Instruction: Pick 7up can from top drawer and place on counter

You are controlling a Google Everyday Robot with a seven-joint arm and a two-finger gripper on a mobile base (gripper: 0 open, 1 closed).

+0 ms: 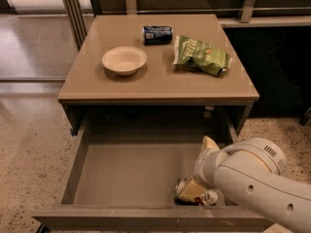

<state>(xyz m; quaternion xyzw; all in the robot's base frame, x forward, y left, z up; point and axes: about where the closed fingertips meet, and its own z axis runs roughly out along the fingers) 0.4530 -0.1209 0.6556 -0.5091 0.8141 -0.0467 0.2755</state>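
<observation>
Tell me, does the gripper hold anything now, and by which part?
It holds nothing. The gripper is low in the top drawer, directly at the 7up can near the front wall, but it is fully open.

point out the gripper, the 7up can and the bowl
gripper [193, 190]: camera view, its tip, low in the top drawer [121, 178]
7up can [210, 198]: camera view, its marked, crumpled side
bowl [124, 58]: camera view, its inner hollow
</observation>
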